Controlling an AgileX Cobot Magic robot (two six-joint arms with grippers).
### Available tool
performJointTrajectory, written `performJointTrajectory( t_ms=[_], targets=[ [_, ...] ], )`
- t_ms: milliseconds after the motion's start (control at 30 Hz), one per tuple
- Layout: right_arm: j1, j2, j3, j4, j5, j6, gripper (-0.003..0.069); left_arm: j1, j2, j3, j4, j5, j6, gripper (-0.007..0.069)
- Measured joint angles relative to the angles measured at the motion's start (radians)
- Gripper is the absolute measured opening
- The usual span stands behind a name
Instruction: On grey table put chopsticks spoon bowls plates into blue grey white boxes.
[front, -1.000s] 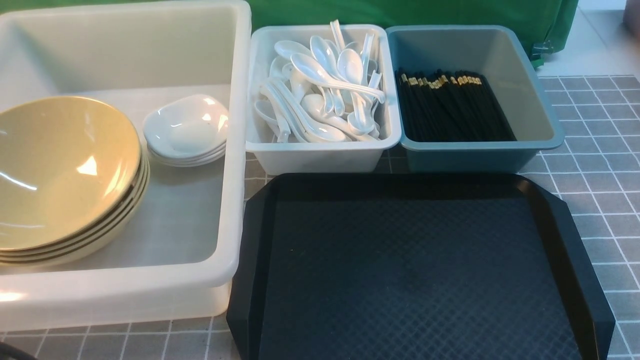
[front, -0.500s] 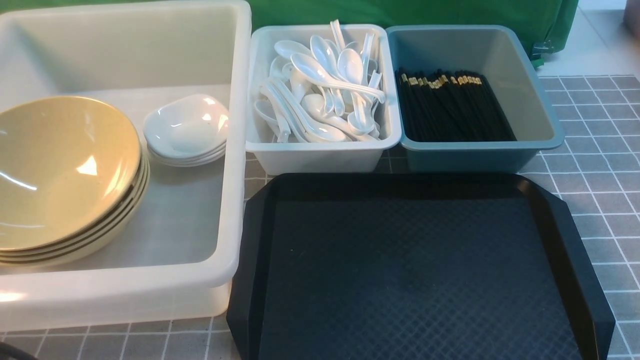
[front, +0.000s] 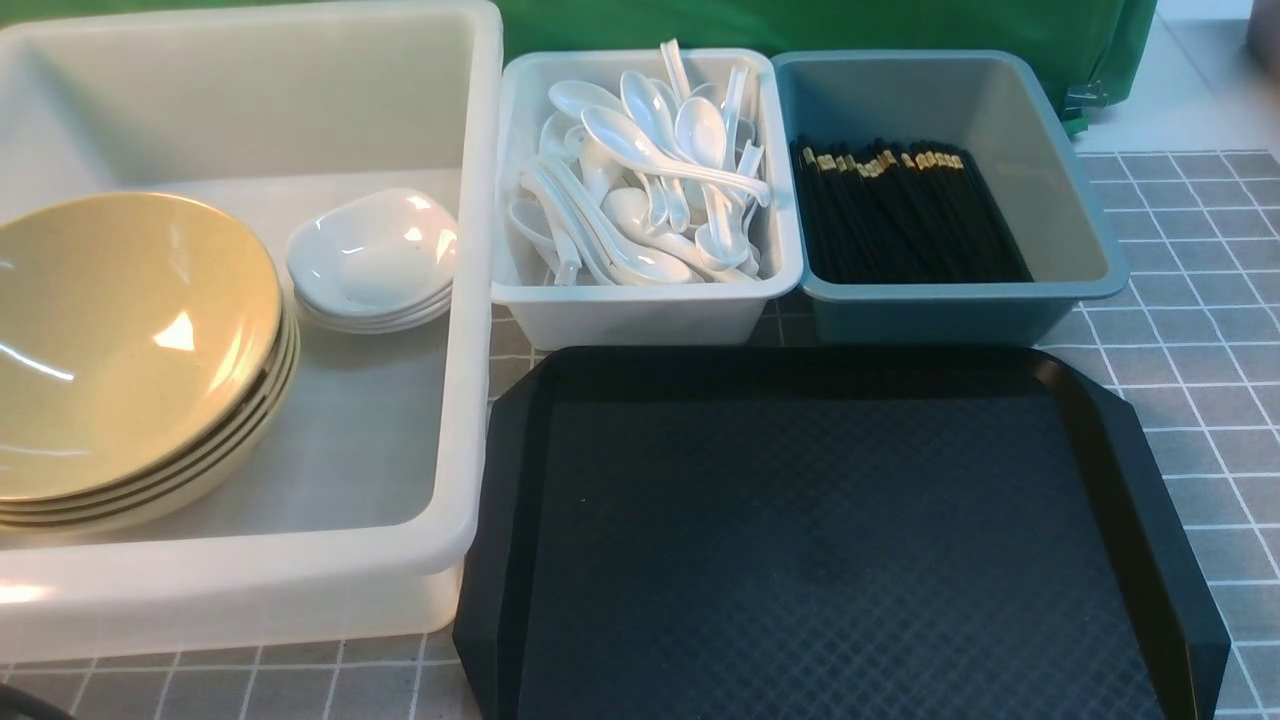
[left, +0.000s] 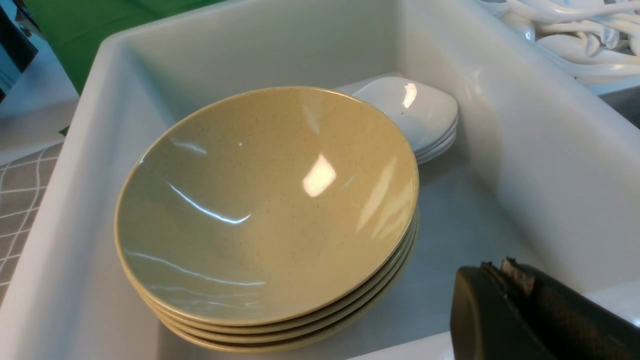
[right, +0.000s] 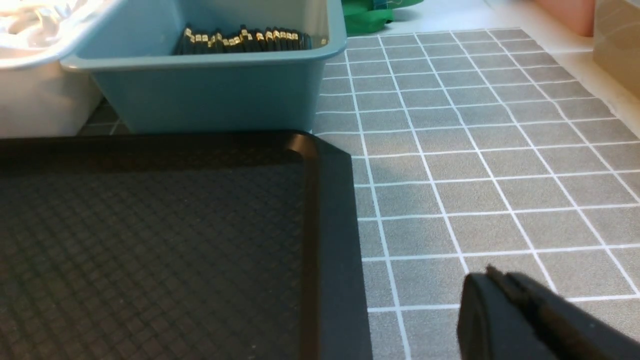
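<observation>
A stack of olive-yellow bowls (front: 120, 340) and a stack of small white plates (front: 372, 255) sit inside the large translucent white tub (front: 470, 300). White spoons (front: 640, 180) fill the white bin (front: 640, 310). Black chopsticks (front: 900, 215) lie in the blue-grey bin (front: 950, 310). Only a dark bit of my left arm shows in the front view, at the bottom left corner. My left gripper (left: 495, 270) is shut and empty above the tub's near rim, beside the bowls (left: 265, 200) and plates (left: 415, 110). My right gripper (right: 492, 275) is shut and empty over the grey table (right: 475, 150), beside the black tray.
A black tray (front: 830, 540) with cut corners lies in front of the two small bins, nothing on it. Green cloth (front: 900, 25) hangs behind the bins. Bare grey table (front: 1190, 300) extends to the right of the tray and blue-grey bin.
</observation>
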Motion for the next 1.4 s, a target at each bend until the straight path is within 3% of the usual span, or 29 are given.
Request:
performJointTrajectory(
  t_ms=[200,467,533,667,800,1400],
  targets=[
    [0.000,0.000,0.000,0.000,0.001,0.000,0.0045,0.000,-0.006,0.065,0.000,-0.056,0.000,-0.0011],
    [0.000,0.000,0.000,0.000,0.001,0.000,0.0052,0.000,-0.154,0.380,0.001,-0.466,-0.017,-0.0011],
    [0.000,0.000,0.000,0.000,0.001,0.000,0.0054,0.000,-0.206,0.431,0.001,-0.500,-0.032,-0.0011],
    [0.000,0.000,0.000,0.000,0.001,0.000,0.0058,0.000,-0.254,0.492,0.008,-0.472,-0.058,-0.0011],
    [0.000,0.000,0.000,0.000,0.001,0.000,0.0062,0.000,-0.256,0.499,0.015,-0.329,-0.106,-0.0011],
    [0.000,0.000,0.000,0.000,0.001,0.007,0.0079,0.000,-0.258,0.499,0.018,-0.321,-0.130,-0.0011]
  ],
)
